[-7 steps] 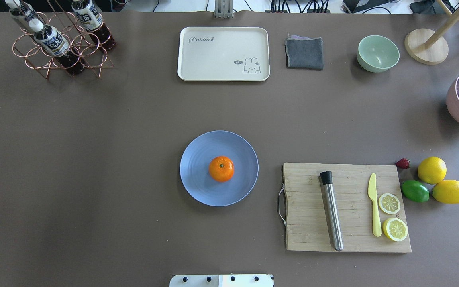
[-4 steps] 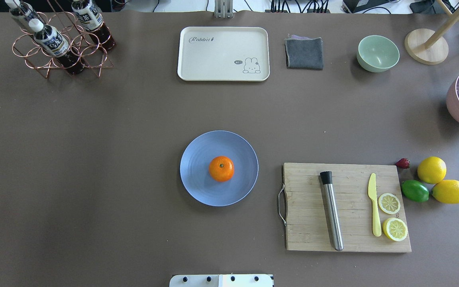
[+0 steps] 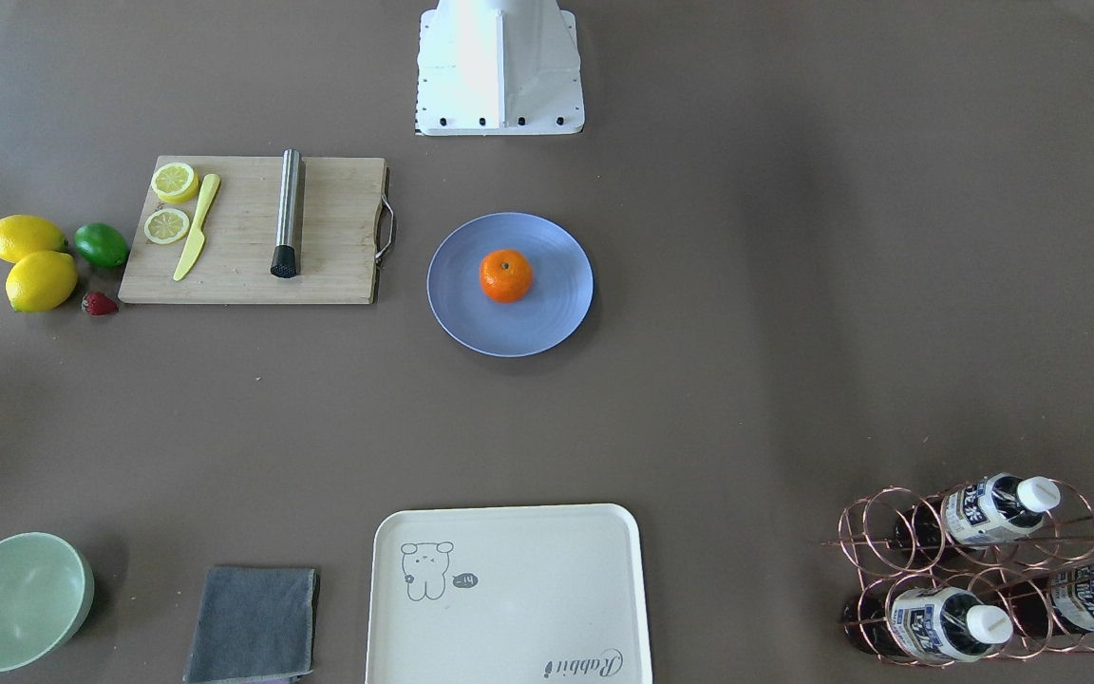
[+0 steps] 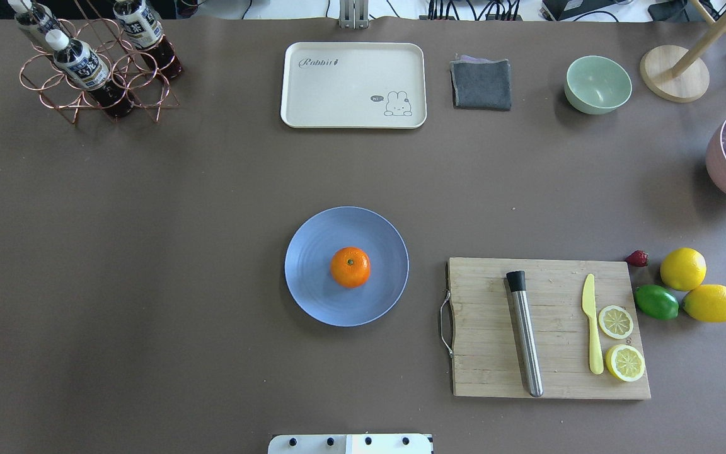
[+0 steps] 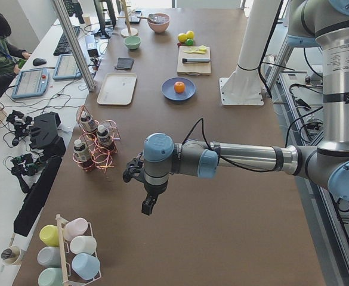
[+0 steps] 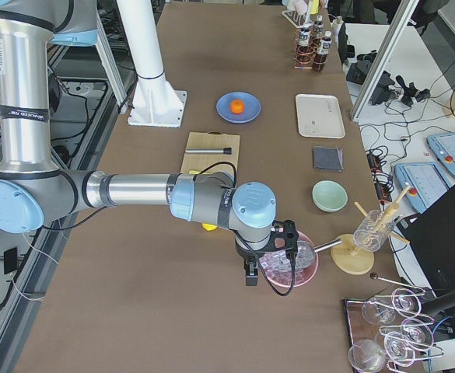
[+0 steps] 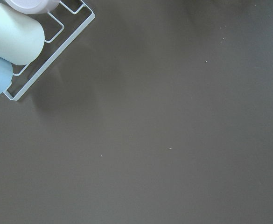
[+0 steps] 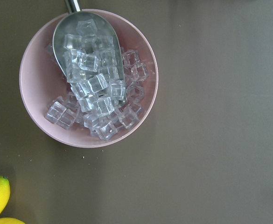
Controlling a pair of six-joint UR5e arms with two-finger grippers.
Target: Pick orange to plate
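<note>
1. Near the base: orange (image 4: 350, 267) resting mid plate (image 4: 312, 302), free of both arms; could roll off only if bumped.
2. Out at the table ends: left gripper (image 5: 147, 207) over bare table, right gripper (image 6: 249, 278) above ice bowl (image 8: 31, 93); jaws unreadable on both; could strike ice on a careless descent.

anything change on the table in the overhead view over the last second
Nothing visibly changed. The orange sits at the middle of the plate just as before, and the cutting board with its items lies where it did. No arm shows in the overhead view, then or now.
</note>
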